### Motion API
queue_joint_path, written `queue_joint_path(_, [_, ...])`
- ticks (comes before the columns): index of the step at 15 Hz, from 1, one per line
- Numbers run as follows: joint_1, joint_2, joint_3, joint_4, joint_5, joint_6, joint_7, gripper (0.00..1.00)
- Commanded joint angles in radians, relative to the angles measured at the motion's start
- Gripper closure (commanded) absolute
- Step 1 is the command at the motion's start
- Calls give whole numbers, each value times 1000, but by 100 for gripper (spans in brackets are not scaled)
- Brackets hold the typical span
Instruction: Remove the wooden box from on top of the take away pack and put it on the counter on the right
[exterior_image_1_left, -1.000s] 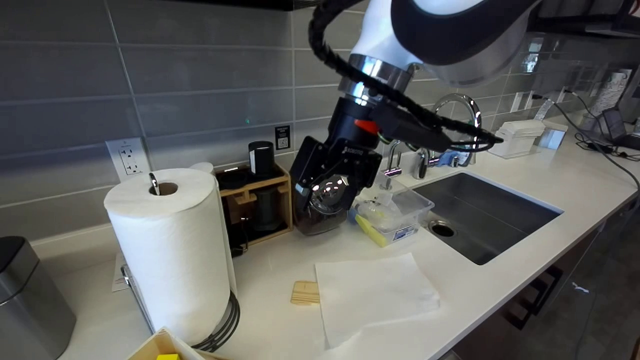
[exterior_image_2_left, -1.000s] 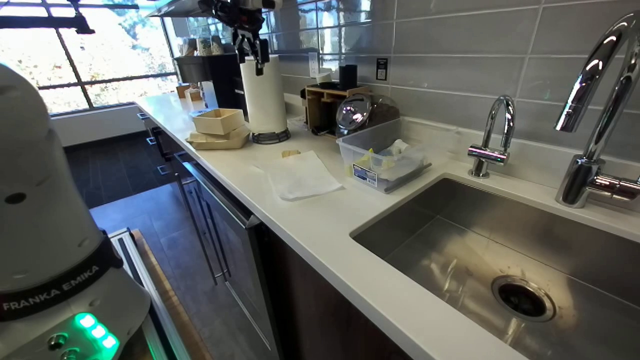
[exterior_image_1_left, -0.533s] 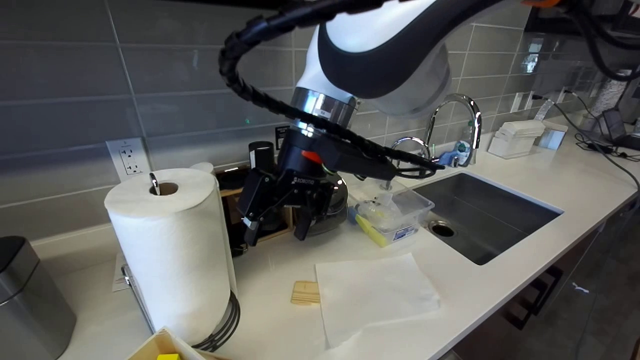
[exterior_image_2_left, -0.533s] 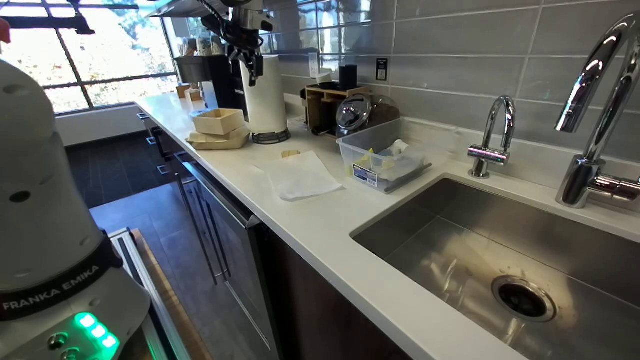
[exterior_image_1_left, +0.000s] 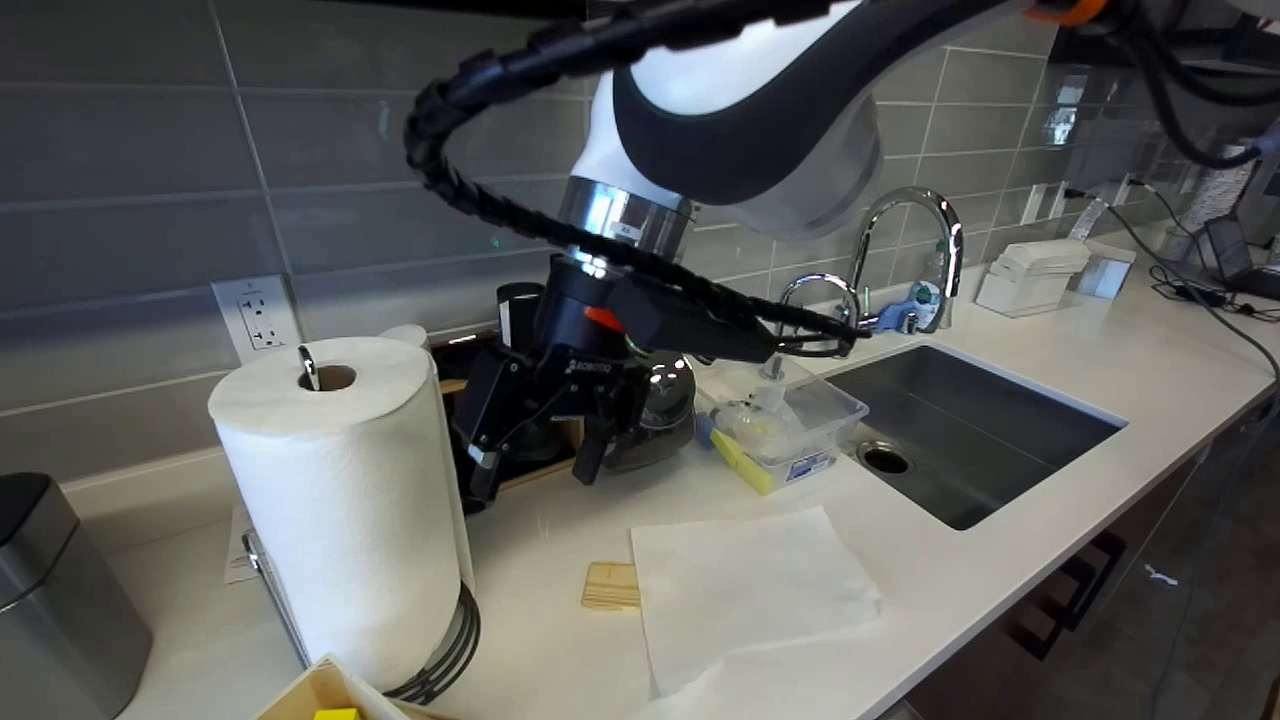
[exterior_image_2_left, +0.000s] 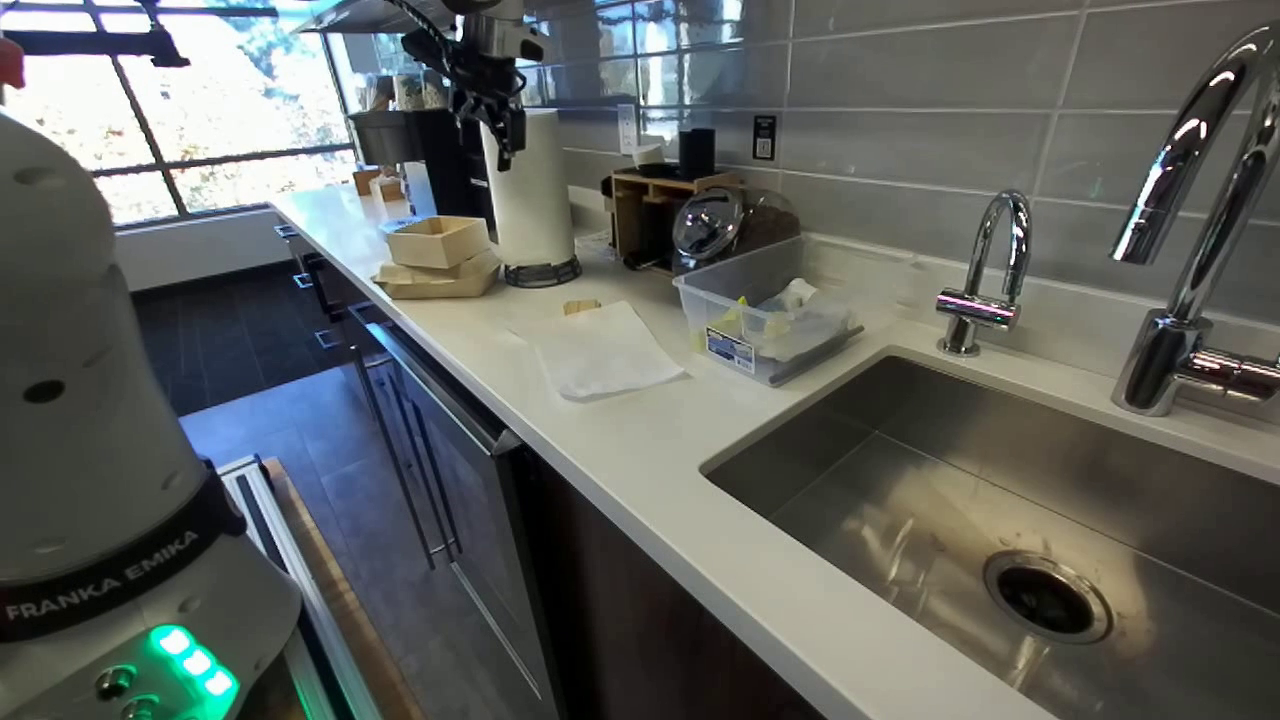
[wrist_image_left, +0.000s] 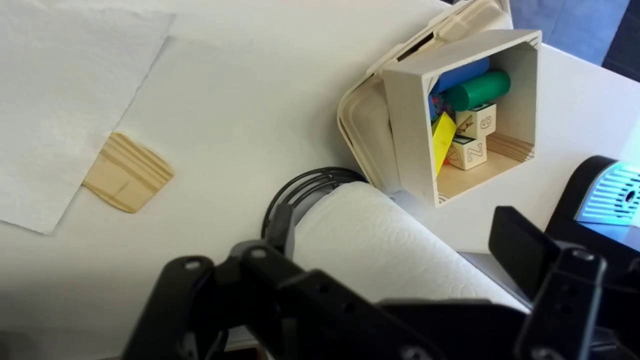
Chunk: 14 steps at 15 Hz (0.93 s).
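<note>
Square pale wooden box (exterior_image_2_left: 432, 250) sits on takeaway pack (exterior_image_2_left: 430, 287), just left of embossed paper towel roll (exterior_image_2_left: 537, 212) in an exterior view. Pincer (exterior_image_2_left: 510, 157), spread wide, hangs partly in front of roll; to roll's right on table (exterior_image_2_left: 645, 455): grained tan block (exterior_image_2_left: 581, 307), white sheet (exterior_image_2_left: 610, 352), clear plastic tub (exterior_image_2_left: 755, 275).

Arm (exterior_image_1_left: 740, 135) slopes down to the wrist (exterior_image_1_left: 612, 208). Pincer (exterior_image_1_left: 535, 478) points downward, slightly tilted; its two fingers (wrist_image_left: 520, 250) stand well apart in the wrist view.
</note>
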Motion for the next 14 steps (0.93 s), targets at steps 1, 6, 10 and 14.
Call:
queue_joint_path(1, [50,80,9,63,-67,17,41,0])
queue_joint_path(6, [105,158,27,96,-84,76,50,0])
queue_joint_path(10, [131,241,36,124,-72,157,44,0])
queue_joint_path(14, [147,326,28,177,-78,177,53,0])
